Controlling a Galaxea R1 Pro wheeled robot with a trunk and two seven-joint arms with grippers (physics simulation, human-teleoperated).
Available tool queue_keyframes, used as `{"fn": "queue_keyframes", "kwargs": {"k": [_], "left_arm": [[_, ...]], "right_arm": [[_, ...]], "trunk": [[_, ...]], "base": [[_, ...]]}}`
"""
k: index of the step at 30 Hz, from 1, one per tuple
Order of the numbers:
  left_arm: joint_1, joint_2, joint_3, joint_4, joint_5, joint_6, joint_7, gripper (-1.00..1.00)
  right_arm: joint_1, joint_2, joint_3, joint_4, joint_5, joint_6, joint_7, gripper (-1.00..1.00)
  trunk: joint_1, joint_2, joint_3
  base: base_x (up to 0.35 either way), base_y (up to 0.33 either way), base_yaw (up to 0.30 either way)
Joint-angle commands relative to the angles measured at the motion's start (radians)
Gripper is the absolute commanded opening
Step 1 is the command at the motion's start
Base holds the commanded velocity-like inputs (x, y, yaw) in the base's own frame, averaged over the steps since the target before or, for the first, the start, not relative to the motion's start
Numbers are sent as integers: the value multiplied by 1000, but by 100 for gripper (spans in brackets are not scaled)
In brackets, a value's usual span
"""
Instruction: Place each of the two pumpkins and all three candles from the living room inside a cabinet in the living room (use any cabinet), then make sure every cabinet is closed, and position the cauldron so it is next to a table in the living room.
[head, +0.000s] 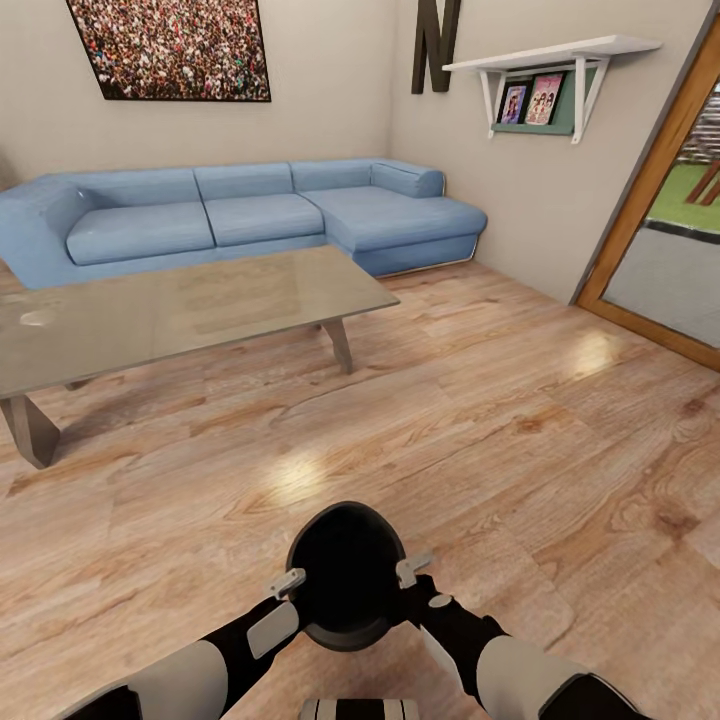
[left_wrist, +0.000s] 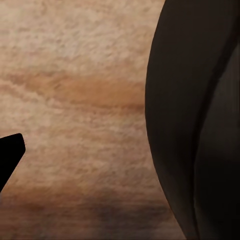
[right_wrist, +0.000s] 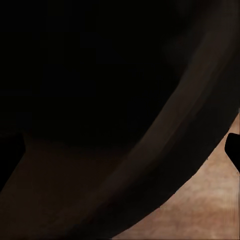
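The black round cauldron hangs low in front of my trunk, over the wooden floor, with its dark opening facing up. My left gripper grips its left rim and my right gripper grips its right rim. The cauldron's dark wall shows in the left wrist view beside one black fingertip. Its curved rim crosses the right wrist view between two fingertips. The glass-topped table with grey slab legs stands ahead to the left, well apart from the cauldron. Pumpkins, candles and cabinet are out of view.
A blue corner sofa lines the far wall behind the table. A white wall shelf with pictures hangs at the right, beside a wood-framed glass door. Wooden floor stretches between me and the table.
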Motion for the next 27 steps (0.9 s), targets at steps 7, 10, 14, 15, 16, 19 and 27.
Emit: {"fn": "queue_keyframes", "kwargs": {"k": [7,10,14,15,16,19,27], "left_arm": [[2,0,0,1,0,-1,2,100],[2,0,0,1,0,-2,2,100],[2,0,0,1,0,-2,2,100],[2,0,0,1,-1,-3,2,100],[2,0,0,1,-1,-4,2,100],[2,0,0,1,-1,-13,1,100],[2,3,0,1,-3,-16,-1,100]], "right_arm": [[0,0,9,-1,13,-2,0,100],[0,0,9,-1,19,-3,0,100],[0,0,9,-2,23,-3,0,100],[0,0,9,-2,23,-3,0,100],[-1,0,9,-2,24,-4,0,100],[-1,0,9,-2,24,-4,0,100],[-1,0,9,-3,24,-4,0,100]], "trunk": [[0,0,0],[0,0,0],[0,0,0],[0,0,0],[0,0,0],[0,0,0],[0,0,0]], "base": [[0,0,0],[0,0,0],[0,0,0],[0,0,0],[0,0,0],[0,0,0],[3,0,0]]}}
